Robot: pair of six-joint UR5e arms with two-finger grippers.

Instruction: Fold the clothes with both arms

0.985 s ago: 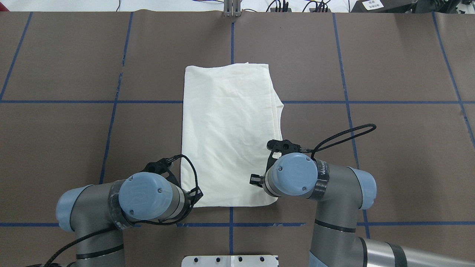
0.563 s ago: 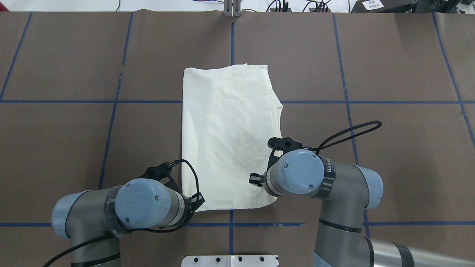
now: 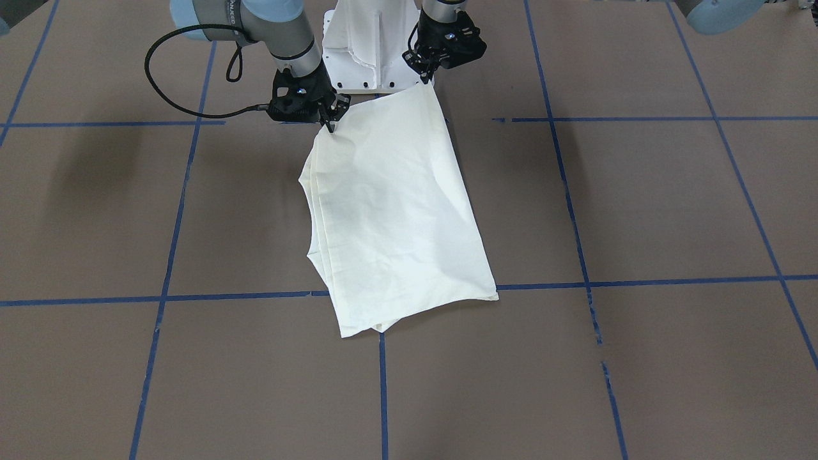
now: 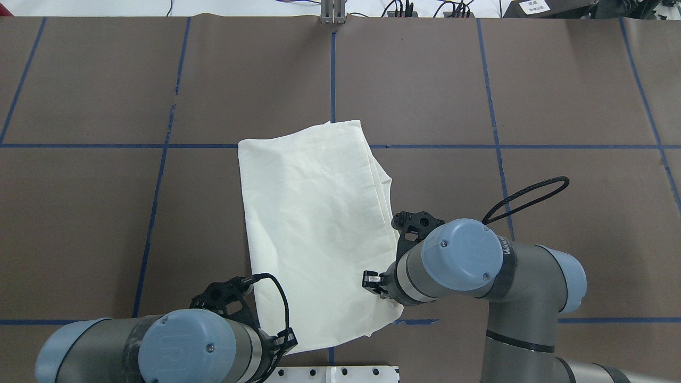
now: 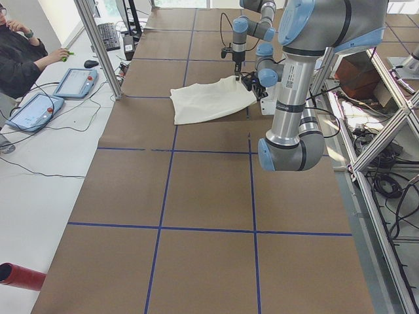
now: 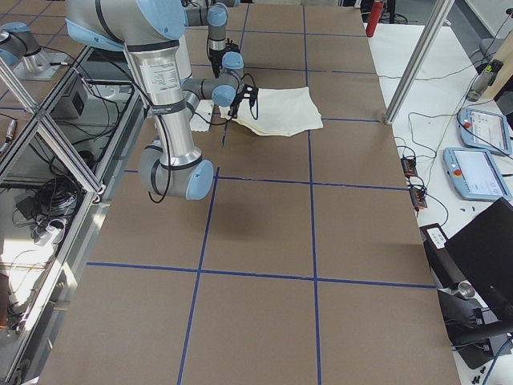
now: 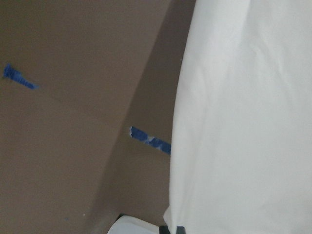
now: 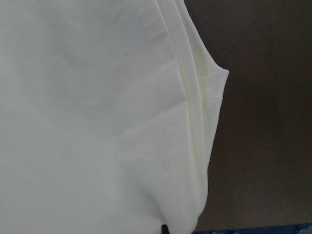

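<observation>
— What is recorded of the garment?
— A cream T-shirt [image 4: 314, 223] is found folded into a long rectangle, plain side up and lightly creased. Stacked hems are seen stepped along its edge on the robot's right. It is laid askew on the middle of the table [image 4: 585, 239], with its near end drawn up just beside the white pedestal base [image 3: 374, 51].

— How is it held?
— Its two near corners are pinched. One is taken by the left gripper [image 3: 425, 78], jaws pressed onto the cloth; the other is taken likewise by the right gripper [image 3: 331, 121].

— What is obstructed?
— In the overhead view both fingertips are hidden by the wrists of the left arm [image 4: 175, 348] and the right arm [image 4: 463, 255]. A black cable loop [image 4: 532, 194] is noted beside the latter.

— Surface and room?
— Brown sheeting is gridded with blue tape [image 4: 159, 186]. On the operators' side a white bench [image 5: 39, 150], a seated person [image 5: 19, 59] and two pendants [image 5: 77, 82] are noted.
</observation>
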